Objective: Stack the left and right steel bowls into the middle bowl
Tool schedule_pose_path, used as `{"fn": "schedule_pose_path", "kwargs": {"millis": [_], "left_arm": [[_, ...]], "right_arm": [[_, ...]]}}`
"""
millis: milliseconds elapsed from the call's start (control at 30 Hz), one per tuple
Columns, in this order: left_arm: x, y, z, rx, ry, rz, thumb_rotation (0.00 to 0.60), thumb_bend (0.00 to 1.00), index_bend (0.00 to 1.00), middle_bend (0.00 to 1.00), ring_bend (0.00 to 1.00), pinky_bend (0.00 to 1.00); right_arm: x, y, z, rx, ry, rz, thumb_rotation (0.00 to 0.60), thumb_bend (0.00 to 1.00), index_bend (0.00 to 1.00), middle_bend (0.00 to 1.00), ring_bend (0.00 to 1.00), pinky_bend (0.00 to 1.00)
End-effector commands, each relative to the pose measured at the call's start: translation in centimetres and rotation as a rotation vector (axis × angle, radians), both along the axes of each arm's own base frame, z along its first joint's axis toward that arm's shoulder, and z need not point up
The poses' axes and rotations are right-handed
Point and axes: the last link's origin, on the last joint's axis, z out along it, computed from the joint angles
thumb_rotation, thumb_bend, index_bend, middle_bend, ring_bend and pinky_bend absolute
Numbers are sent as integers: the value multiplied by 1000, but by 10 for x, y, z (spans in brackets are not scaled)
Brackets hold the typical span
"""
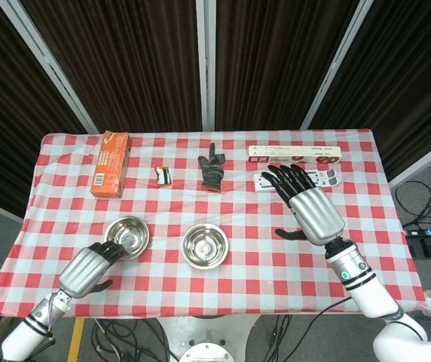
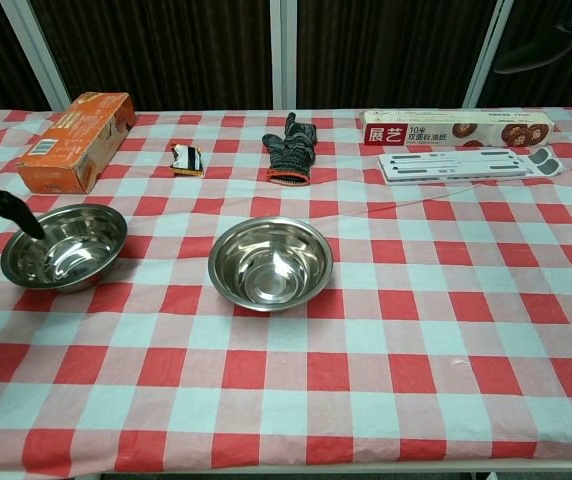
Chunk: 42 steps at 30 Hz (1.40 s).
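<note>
While my left hand (image 1: 87, 269) hangs at the near edge of the left bowl (image 1: 126, 235), its dark fingers (image 2: 4, 208) reach over that bowl's rim and above its hollow; whether they touch the steel I cannot tell. They lie close together and hold nothing. My right hand (image 1: 310, 210) is raised to the right of the middle bowl (image 1: 205, 245), well apart from it, fingers spread wide and empty, partly covering the white tray (image 2: 463, 162). Left of the middle bowl stands the left bowl, apart from it. Beyond it lie a glove (image 1: 212, 170) and an orange box (image 1: 110, 163).
</note>
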Motion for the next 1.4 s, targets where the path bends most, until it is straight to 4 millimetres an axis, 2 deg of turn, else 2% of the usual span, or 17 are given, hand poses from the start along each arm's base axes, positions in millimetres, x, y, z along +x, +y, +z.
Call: {"fn": "schedule_pose_path", "kwargs": {"millis": [33, 200, 433, 867, 1000, 1133, 1400], "left_arm": [[3, 12, -17, -47, 70, -53, 600, 210, 336, 374, 284, 437], [-4, 29, -31, -20, 111, -66, 600, 213, 356, 394, 304, 457], [-14, 46, -39, 8, 113, -23, 600, 222, 360, 398, 308, 459], [-21, 52, -58, 19, 115, -31, 600, 256, 463, 490, 407, 551], [-21, 58, -64, 55, 140, -68, 600, 258, 483, 509, 427, 570], [-21, 61, -68, 78, 161, -123, 600, 277, 549, 572, 493, 631], [-24, 62, -76, 73, 198, -168, 600, 309, 622, 638, 553, 684]], "right_arm": [[-7, 4, -3, 26, 17, -14, 600, 0, 0, 39, 0, 34], [-21, 14, -2, 36, 18, -33, 600, 0, 0, 35, 0, 34], [-24, 12, -2, 42, 0, -11, 600, 0, 0, 37, 0, 36], [-30, 11, 0, 44, -3, -37, 600, 0, 0, 36, 0, 36], [-36, 12, 3, 40, -2, -51, 600, 0, 0, 35, 0, 36], [-40, 14, 6, 37, -2, -58, 600, 0, 0, 35, 0, 36], [-40, 9, 6, 40, -15, -68, 600, 0, 0, 35, 0, 36]]}}
